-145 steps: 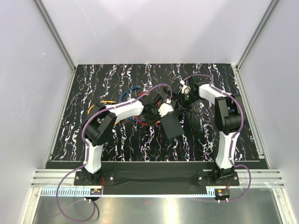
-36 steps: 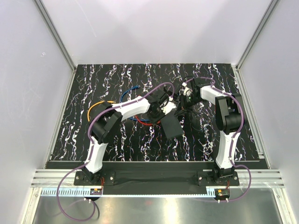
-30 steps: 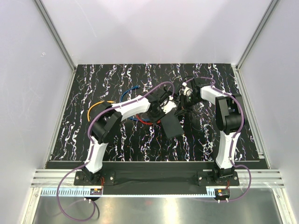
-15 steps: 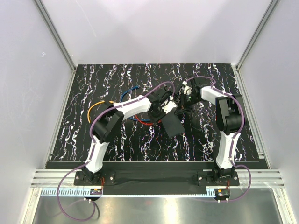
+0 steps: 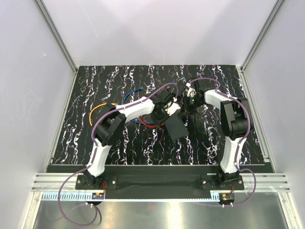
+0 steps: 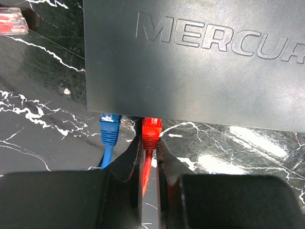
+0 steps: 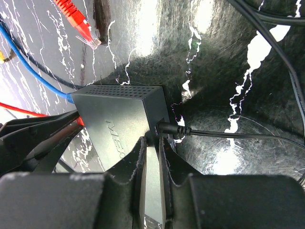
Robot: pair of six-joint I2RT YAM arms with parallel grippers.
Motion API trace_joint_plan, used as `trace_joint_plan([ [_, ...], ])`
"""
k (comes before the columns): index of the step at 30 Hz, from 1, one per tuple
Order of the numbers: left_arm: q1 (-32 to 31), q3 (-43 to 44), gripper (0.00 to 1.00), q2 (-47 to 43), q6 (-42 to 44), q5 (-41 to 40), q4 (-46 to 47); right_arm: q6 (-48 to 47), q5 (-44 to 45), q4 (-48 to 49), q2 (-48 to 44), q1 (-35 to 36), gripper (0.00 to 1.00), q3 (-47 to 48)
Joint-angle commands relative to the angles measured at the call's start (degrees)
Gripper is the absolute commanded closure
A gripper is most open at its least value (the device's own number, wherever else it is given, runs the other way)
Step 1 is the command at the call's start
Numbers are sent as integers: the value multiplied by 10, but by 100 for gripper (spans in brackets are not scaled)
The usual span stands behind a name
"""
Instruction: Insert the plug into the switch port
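The switch is a flat matte black box (image 6: pixel 190 62) (image 5: pixel 175 127) lettered MERCUR. A red plug (image 6: pixel 152 131) sits at the switch port (image 6: pixel 152 118) in the box's near edge, its front end hidden in the edge, a small gap away from a blue plug (image 6: pixel 110 130) that is in another port. My left gripper (image 6: pixel 151 145) (image 5: pixel 164 112) is shut on the red plug's boot and cable. My right gripper (image 7: pixel 152 143) (image 5: pixel 186 109) is shut on the box's (image 7: pixel 119 114) opposite edge, just below a black power plug (image 7: pixel 171 130).
A loose red plug with a clear tip (image 7: pixel 83 26) (image 6: pixel 12 21) lies on the marbled black table. Blue (image 5: pixel 131 95) and orange (image 5: pixel 102 107) cables loop left of the box. A thin black cord (image 7: pixel 228 135) runs right. White walls enclose the table.
Over the last second my left gripper has edged slightly toward the box with the red plug. The box and right gripper have barely shifted.
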Motion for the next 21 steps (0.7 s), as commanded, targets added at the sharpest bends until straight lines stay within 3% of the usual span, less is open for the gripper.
trace_joint_plan([
  [1, -32, 98, 100, -24, -14, 111, 365, 50, -128, -18, 5, 95, 89, -29],
  [5, -27, 79, 100, -20, -11, 124, 368, 53, -131, -17, 7, 95, 87, -31],
  [12, -24, -43, 99, -59, 32, 126, 378, 44, -134, -32, 18, 91, 83, -16],
  [21, -3, -123, 85, -111, 66, 149, 350, 20, -122, -65, 1, 64, 68, -2],
])
